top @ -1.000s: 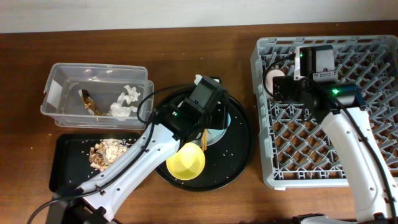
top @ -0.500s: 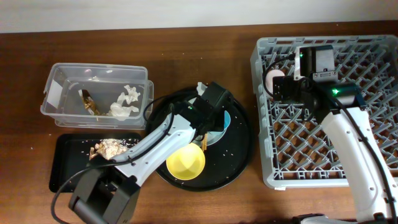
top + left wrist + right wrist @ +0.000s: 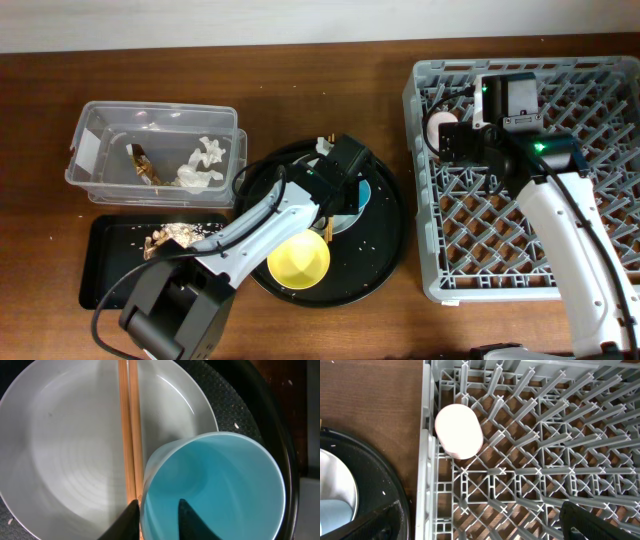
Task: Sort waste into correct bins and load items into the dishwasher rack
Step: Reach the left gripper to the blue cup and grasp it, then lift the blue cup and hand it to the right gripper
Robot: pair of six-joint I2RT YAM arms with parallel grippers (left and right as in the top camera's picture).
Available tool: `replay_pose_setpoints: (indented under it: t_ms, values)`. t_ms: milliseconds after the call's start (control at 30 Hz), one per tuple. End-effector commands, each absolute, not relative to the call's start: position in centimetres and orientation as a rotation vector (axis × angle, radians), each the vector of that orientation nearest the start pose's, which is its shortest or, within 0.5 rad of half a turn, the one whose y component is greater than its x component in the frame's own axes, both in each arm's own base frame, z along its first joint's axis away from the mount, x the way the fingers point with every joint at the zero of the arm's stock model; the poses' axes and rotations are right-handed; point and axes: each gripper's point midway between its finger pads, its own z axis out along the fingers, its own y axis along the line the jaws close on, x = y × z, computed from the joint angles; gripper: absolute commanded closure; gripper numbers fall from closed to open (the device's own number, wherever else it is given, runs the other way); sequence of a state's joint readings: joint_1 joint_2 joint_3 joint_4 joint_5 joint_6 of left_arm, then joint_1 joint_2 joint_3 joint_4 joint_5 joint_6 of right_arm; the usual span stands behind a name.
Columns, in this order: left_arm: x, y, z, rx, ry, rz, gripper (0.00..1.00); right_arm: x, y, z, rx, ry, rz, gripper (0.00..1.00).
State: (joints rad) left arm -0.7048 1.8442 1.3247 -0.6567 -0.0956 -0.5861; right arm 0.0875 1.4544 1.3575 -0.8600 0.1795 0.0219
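My left gripper [image 3: 157,510] is closing with its fingers astride the near rim of the blue cup [image 3: 220,480], one finger outside and one inside. The cup stands on the pale grey plate [image 3: 65,460] beside the wooden chopsticks [image 3: 129,430]. In the overhead view this gripper [image 3: 340,190] is over the round black tray [image 3: 385,250], with the yellow bowl [image 3: 298,260] at the front. My right gripper [image 3: 480,515] is open and empty above the dishwasher rack [image 3: 545,460]. The pink cup [image 3: 458,430] lies in the rack's far left corner.
The clear tub [image 3: 100,135] at the left holds white tissue [image 3: 200,165] and a brown wrapper scrap [image 3: 143,165]. The shallow black tray [image 3: 110,275] in front of it holds tan food scraps [image 3: 175,237]. The rack [image 3: 600,150] fills the right side.
My left arm has swung and its wrist has moved down, onto the blue cup. The right arm has not moved.
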Motion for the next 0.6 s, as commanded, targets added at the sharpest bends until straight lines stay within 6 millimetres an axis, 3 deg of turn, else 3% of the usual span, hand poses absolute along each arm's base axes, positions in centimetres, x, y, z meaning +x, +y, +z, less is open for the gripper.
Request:
replay_pose_setpoints:
  t_ms: [0, 100, 267, 367, 567]
  values:
    - [33.9, -25.9, 6.3, 0.123, 2.764, -0.169, 0.81, 38.4, -0.1, 21.8, 0.004, 2.501, -0.197, 0.02]
    - [33.8, -25.6, 6.1, 0.122, 2.770, -0.146, 0.98, 38.4, -0.1, 21.8, 0.004, 2.501, -0.197, 0.02]
    - [33.8, -25.7, 6.6, 0.122, 2.763, -0.164, 0.99, 38.4, -0.1, 21.8, 0.004, 2.501, -0.197, 0.02]
    - [34.6, -25.4, 9.0, 0.092, 2.712, -0.207, 0.99, 38.4, -0.1, 21.8, 0.004, 2.501, -0.197, 0.02]
    - [36.4, -23.1, 17.1, -0.019, 2.536, -0.337, 0.99, 38.4, -0.1, 21.8, 0.004, 2.501, -0.197, 0.02]
